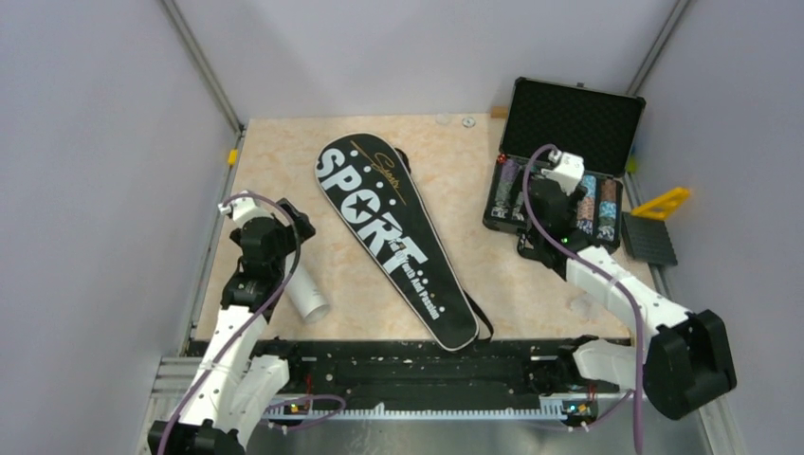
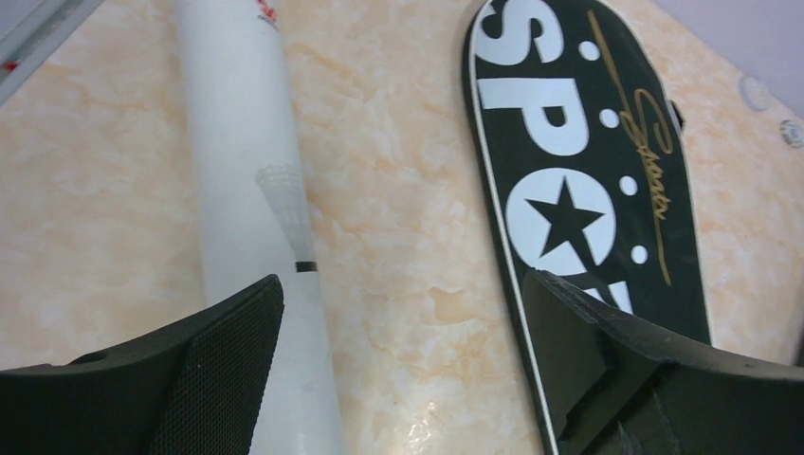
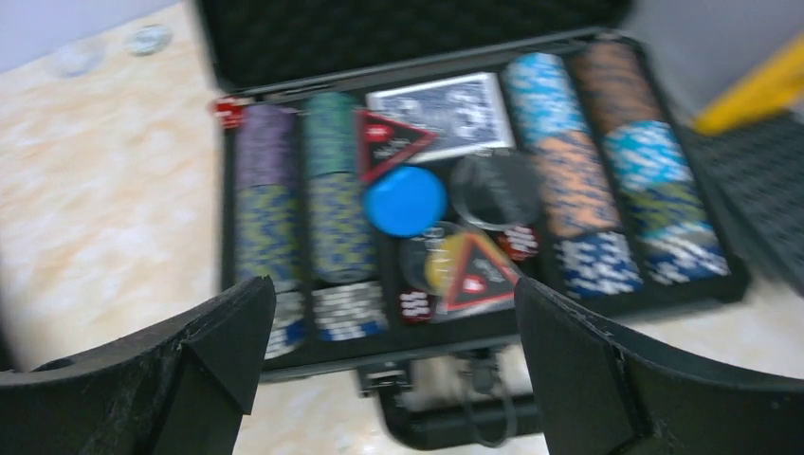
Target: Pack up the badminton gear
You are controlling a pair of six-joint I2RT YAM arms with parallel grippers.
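1. Your left claw (image 2: 400, 289) gapes wide and empty over the white tube (image 2: 242, 142), which lies at 8 o'clock on the counter (image 1: 284, 156) beside the SPORT bag (image 1: 393, 237). It isn't lined up for a grasp yet.
2. Your right claw (image 3: 393, 289), equally wide and empty, hangs over the poker chip case (image 1: 559, 180) at 2 o'clock, which is off-task.

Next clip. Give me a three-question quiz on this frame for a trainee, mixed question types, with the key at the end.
1. True or false: the white tube lies inside the black bag.
2. Which gripper faces the open chip case? A) left B) right
3. Fill in: the bag's large white lettering reads ____.
Key: 1 false, it lies on the table beside the bag; 2 B, the right gripper, jaws open; 3 SPORT.
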